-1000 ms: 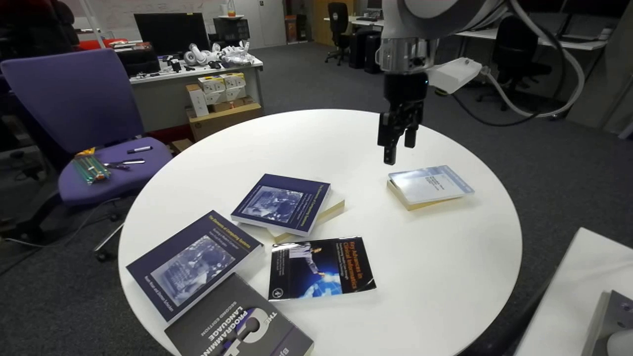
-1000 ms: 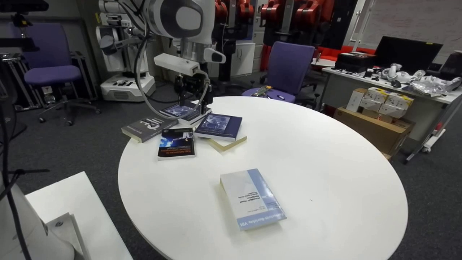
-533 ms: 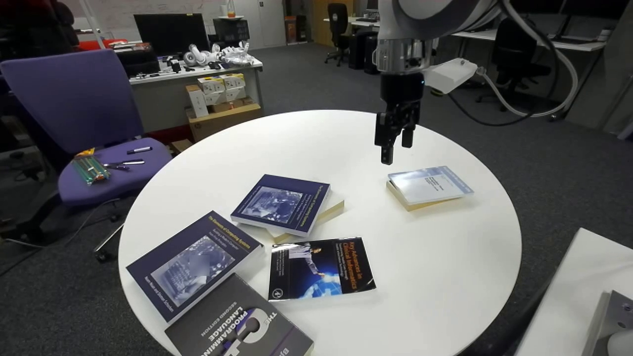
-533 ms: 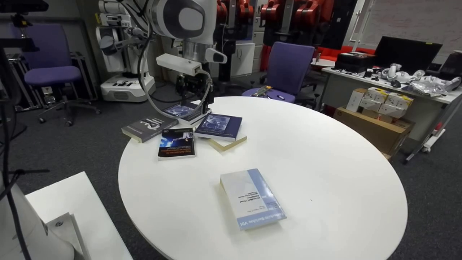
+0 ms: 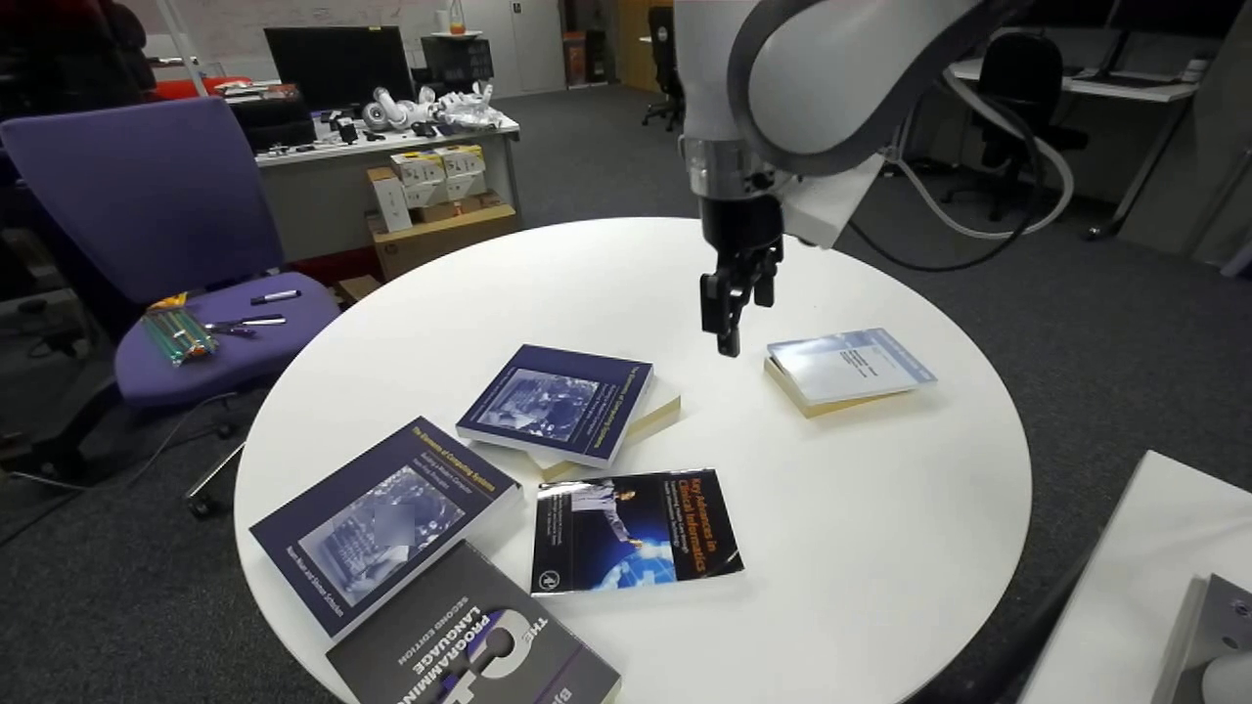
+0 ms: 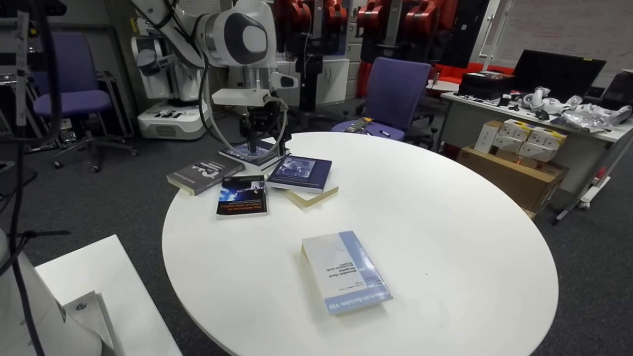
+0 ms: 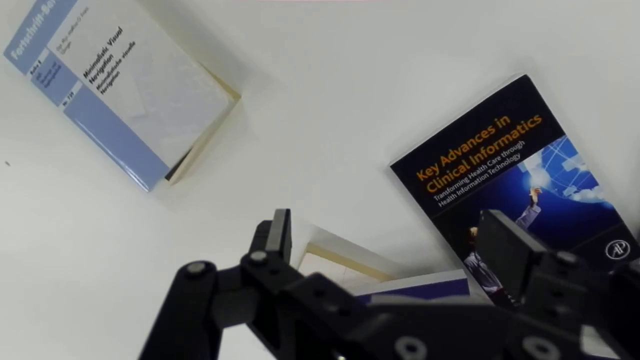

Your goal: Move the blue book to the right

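The blue book (image 5: 555,403) has a dark blue cover with a bluish-white picture. It lies tilted on a pale book (image 5: 657,415) on the round white table (image 5: 880,508). It also shows in an exterior view (image 6: 299,174). In the wrist view only a strip of the blue book (image 7: 430,291) shows; the gripper body hides the rest. My gripper (image 5: 747,325) is open and empty, above the table and apart from the books. It also shows in an exterior view (image 6: 267,149). In the wrist view the gripper's fingers (image 7: 386,220) are wide apart.
A larger dark blue book (image 5: 386,523) and a grey book (image 5: 474,636) lie near the table edge. A black book (image 5: 636,531) lies beside the stack. A pale whitish-blue book (image 5: 851,367) lies apart from them. A purple chair (image 5: 156,196) stands close to the table.
My gripper has moved toward the stack with the blue book and a little lower. It stays open. The books have not moved.
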Tool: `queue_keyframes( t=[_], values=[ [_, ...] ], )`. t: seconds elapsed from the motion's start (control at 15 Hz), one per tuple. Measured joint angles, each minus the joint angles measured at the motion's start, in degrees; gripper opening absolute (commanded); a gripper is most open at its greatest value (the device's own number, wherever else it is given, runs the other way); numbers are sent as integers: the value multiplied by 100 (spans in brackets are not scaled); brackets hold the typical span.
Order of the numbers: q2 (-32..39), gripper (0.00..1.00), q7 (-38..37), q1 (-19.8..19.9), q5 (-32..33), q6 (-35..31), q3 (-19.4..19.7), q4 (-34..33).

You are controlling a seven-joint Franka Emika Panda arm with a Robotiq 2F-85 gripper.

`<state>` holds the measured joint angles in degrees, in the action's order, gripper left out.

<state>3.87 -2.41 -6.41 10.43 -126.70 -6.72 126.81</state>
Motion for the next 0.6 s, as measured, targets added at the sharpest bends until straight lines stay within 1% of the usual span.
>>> queue_keyframes(
  t=[0.13, 0.27, 0.4, 0.6],
  values=[
    [406, 100, -438, -268, 590, -212, -164, -176],
    [861, 100, -916, -583, 1426, -408, -208, -393],
    [1350, 100, -1461, -882, 2377, -539, -149, -680],
    [2019, 100, -2325, -1277, 3670, -721, 105, -1202]
  ],
)
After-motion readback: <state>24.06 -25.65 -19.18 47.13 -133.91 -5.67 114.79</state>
